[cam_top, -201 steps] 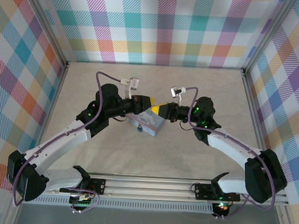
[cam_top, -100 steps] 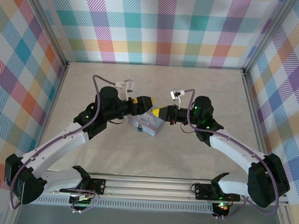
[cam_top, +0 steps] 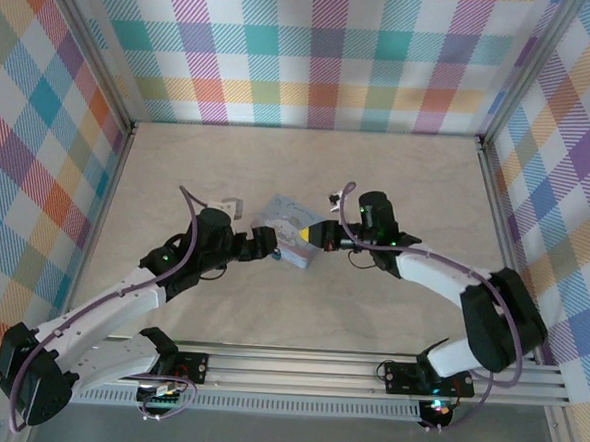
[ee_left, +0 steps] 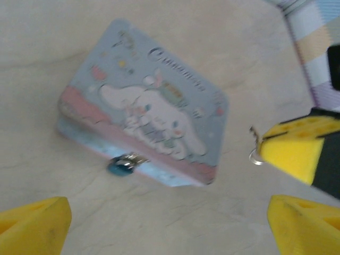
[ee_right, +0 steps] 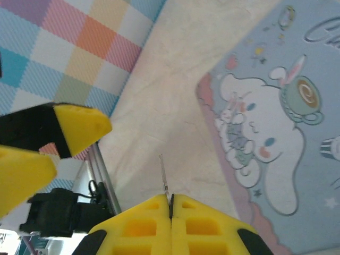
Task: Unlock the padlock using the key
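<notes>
Beige table point(cam_top: 308, 167); cartoon tin point(ee_left: 143, 106) lying flat.

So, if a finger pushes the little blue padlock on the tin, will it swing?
Probably it swings: the padlock seems to hang loose at the front wall of the tin. It looks tiny, so it is likely light and hard to pinch.

Tiny blue padlock point(ee_left: 121, 166) on tin point(ee_left: 154, 101) front; key point(ee_right: 166, 180) pinched

bright, even light; left wrist view blurred.
</notes>
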`<state>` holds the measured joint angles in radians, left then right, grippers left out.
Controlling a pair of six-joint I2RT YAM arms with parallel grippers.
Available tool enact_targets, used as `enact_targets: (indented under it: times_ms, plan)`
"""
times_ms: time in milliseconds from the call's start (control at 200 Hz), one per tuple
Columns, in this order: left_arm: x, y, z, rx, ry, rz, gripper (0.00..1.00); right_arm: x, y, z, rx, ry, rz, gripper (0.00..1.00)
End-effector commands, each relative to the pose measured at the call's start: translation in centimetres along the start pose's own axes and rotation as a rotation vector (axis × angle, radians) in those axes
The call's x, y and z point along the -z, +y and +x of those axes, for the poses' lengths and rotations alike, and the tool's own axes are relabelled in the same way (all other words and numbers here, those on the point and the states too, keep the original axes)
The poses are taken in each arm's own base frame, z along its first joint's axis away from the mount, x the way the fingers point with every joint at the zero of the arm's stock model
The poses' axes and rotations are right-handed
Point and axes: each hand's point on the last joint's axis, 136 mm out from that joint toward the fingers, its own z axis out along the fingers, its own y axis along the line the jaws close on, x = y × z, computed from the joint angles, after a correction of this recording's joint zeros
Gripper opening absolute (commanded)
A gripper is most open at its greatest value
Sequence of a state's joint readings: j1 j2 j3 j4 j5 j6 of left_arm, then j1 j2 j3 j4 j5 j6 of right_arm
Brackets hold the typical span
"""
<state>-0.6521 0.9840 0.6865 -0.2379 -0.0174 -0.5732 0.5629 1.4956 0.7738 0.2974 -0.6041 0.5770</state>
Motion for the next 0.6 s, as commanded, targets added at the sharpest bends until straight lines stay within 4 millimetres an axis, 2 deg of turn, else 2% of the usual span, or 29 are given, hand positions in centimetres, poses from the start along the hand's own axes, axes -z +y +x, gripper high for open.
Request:
enact_targets:
  times_ms: [0,110,265,595]
  plan:
    - [-0.6,1.8,0.8,-0.055,-0.011,-0.054,0.94,-1.2,0.7,-2.3,0.014,-0.033,-0.039,0.00]
    - [-1.7,2.2,2.1,-0.090,0.014,-0.039,0.93,-2.5,-0.5,-2.5,-0.028,-0.014,-0.033,0.00]
    - [-2.9,2.0,3.7,-0.131,0.055,0.016,0.90,-3.7,-1.9,-1.8,-0.078,0.043,-0.018,0.01]
    - [-4.8,1.9,5.1,-0.128,0.070,0.072,0.88,-4.9,-4.7,0.3,-0.138,0.116,0.034,0.01]
